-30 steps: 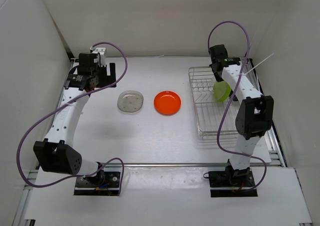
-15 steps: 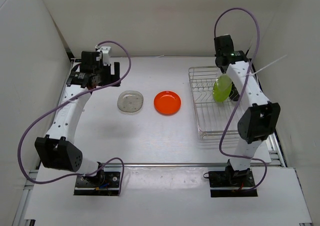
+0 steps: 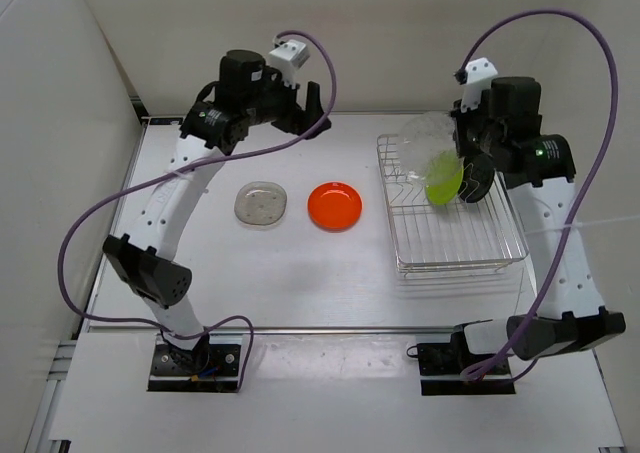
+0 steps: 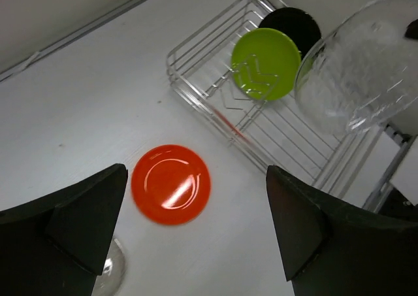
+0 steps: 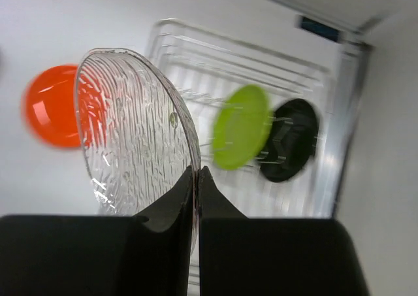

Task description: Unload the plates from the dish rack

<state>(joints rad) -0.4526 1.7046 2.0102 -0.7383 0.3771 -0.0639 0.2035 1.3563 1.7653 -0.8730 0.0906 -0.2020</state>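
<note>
Right pincer [image 5: 196, 178] is clenched on the rim of a clear ribbed plate [image 5: 130, 132], holding it on edge in the air above the dish rack [image 5: 241, 46]. Beyond the pincer, a lime green plate [image 5: 241, 127] and a black plate [image 5: 290, 139] stand upright in the rack. Gripped by so thin an edge, the slick plate could likely pivot or slip and drop onto them. Left pincer [image 4: 196, 170] hangs released and empty; below it an orange plate [image 4: 171, 183] and a second clear plate [image 3: 261, 204] lie flat on the white surface [image 3: 300, 273], between plain white walls [image 3: 60, 93].

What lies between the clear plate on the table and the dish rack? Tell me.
The orange plate, flat on the table, shown in the top external view.
</note>
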